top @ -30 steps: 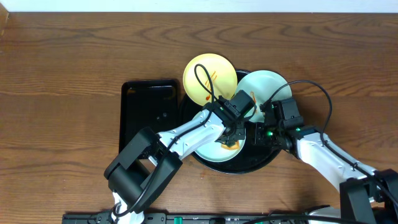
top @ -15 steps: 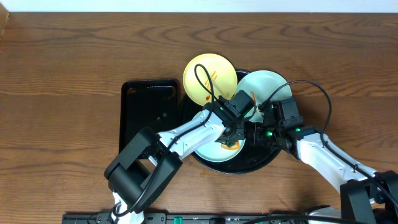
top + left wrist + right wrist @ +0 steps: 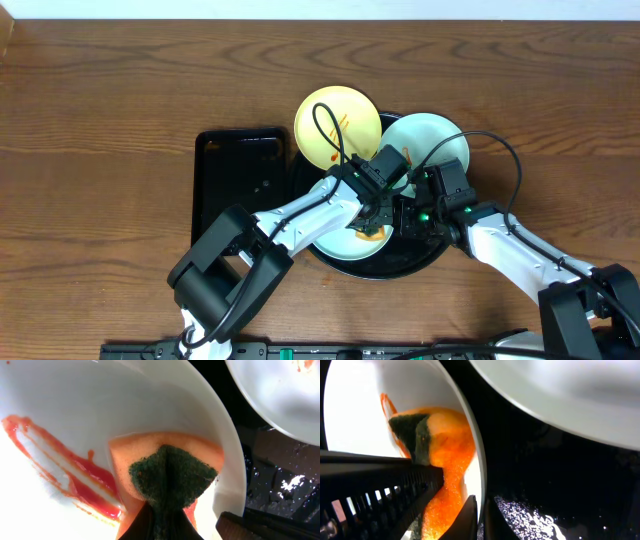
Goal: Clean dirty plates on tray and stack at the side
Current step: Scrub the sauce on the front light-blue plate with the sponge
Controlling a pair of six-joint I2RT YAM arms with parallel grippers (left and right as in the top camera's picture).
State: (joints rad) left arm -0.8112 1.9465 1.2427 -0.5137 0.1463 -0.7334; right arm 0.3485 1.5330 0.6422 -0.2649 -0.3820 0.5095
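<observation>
On the round black tray (image 3: 425,255) lies a pale plate (image 3: 335,242) streaked with red sauce (image 3: 65,472). My left gripper (image 3: 373,226) is shut on an orange sponge (image 3: 170,472) with a green scouring face, pressed onto that plate near its right rim. My right gripper (image 3: 405,222) is shut on the same plate's rim (image 3: 479,485), one finger inside and one outside. A yellow plate (image 3: 337,128) with faint streaks and a mint plate (image 3: 428,145) rest on the tray's far edge.
A smaller rectangular black tray (image 3: 240,190) lies just left of the round one. The round tray's floor (image 3: 545,480) is wet and glossy. Bare wooden table (image 3: 100,150) surrounds everything.
My right gripper has shifted slightly left and closed on the plate's rim. The left gripper and sponge have stayed put.
</observation>
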